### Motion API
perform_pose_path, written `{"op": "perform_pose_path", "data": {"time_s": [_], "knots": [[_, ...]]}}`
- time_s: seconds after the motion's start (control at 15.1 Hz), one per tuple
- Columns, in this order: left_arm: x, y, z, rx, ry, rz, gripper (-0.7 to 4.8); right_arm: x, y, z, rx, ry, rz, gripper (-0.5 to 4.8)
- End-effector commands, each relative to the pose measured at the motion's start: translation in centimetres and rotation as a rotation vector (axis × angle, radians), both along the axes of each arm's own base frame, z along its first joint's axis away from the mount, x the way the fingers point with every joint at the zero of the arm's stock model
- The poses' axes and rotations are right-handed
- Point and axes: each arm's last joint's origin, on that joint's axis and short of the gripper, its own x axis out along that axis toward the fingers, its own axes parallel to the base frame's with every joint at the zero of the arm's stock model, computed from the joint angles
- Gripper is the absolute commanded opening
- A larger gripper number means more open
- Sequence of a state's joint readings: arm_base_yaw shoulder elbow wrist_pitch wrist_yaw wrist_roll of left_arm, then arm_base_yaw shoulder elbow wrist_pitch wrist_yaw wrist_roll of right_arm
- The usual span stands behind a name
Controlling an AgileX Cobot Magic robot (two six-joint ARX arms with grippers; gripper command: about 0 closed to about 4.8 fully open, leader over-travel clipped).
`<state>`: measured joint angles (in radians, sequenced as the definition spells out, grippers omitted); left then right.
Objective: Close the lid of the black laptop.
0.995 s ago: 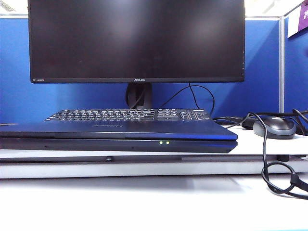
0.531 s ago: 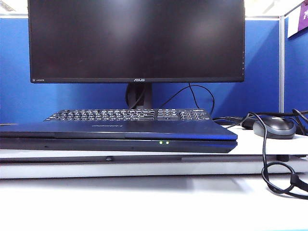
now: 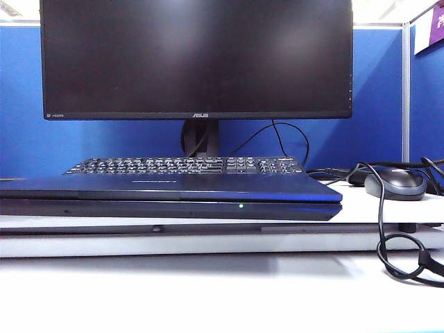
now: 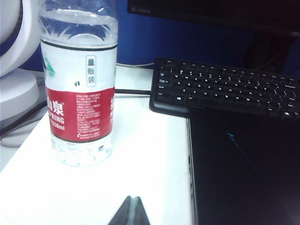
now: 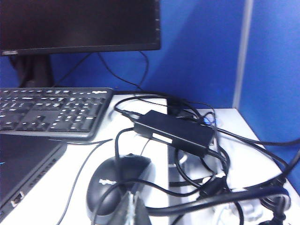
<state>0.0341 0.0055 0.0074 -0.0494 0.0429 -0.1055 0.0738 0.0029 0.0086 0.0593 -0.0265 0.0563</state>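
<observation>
The lid [image 3: 173, 186] lies flat, shut on the black laptop [image 3: 166, 208], mid-worktop [image 3: 222, 291] before the keyboard [image 3: 184, 165]. Left tool [image 4: 130, 213] and right tool [image 5: 132, 206] show tips only; both are shut.

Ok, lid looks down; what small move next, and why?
Probably none beyond lifting both arms clear. The thin black lid lies flat on the slim black laptop, no gap showing. The left claw is over white desk beside it, the right claw over the black mouse; neither touches it.
</observation>
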Motion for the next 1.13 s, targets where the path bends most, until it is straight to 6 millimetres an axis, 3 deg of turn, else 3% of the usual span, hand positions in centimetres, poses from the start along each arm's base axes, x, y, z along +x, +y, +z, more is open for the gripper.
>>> {"op": "perform_pose_path", "data": {"time_s": [0.07, 1.13], "knots": [[-0.01, -0.01, 0.07, 0.0, -0.007, -0.003, -0.03, 0.03, -0.02, -0.49, 0.001, 0.045, -0.007, -0.01], [-0.01, -0.01, 0.07, 0.001, -0.007, -0.003, -0.03, 0.02, -0.02, -0.67, -0.001, 0.064, -0.005, -0.01]]}}
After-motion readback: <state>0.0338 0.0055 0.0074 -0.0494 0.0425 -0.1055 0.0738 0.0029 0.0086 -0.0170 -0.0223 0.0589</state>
